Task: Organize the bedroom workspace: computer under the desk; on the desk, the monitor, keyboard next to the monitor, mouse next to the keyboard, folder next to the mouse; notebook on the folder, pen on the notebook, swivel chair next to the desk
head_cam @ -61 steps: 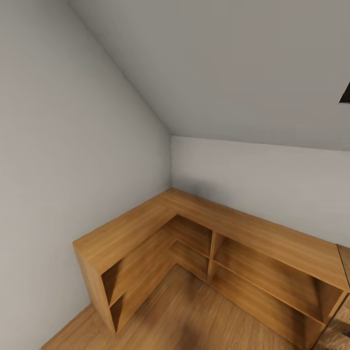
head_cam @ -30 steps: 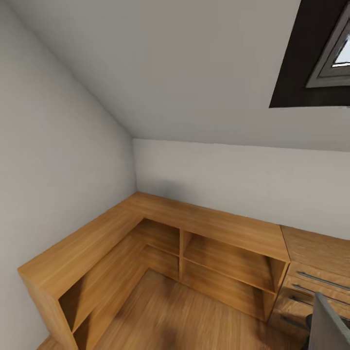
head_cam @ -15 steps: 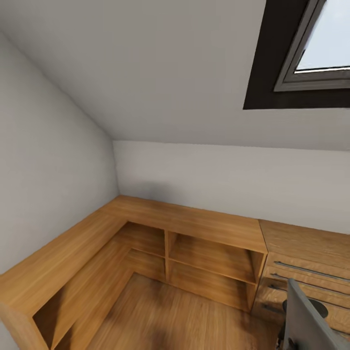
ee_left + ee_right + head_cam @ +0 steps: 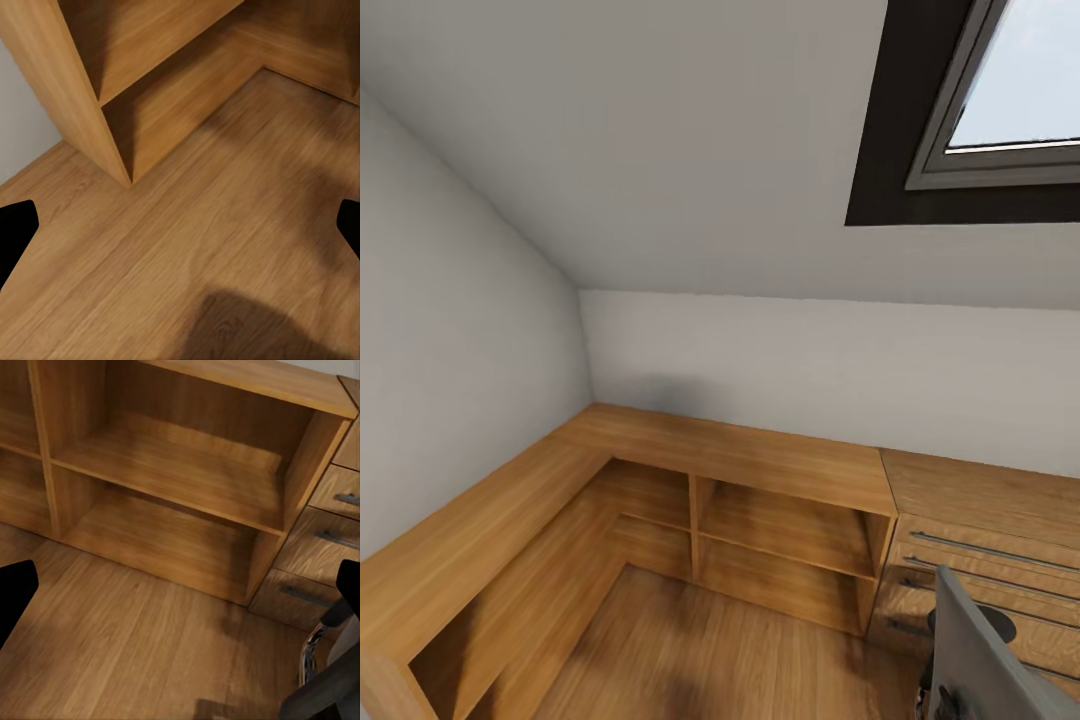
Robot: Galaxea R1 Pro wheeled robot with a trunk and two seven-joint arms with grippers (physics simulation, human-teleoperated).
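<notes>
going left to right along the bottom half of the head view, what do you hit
L-shaped wooden shelf unit → wooden drawer unit with metal handles → grey swivel chair back at the lower right corner.

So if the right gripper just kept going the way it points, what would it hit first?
Probably the wooden floor just in front of the low shelf unit; the right gripper is open, with nothing between its fingers. Depth is hard to judge.

Corner shelving [image 4: 660,470] left, drawer unit [image 4: 980,540] right, swivel chair [image 4: 990,650] in front.
</notes>
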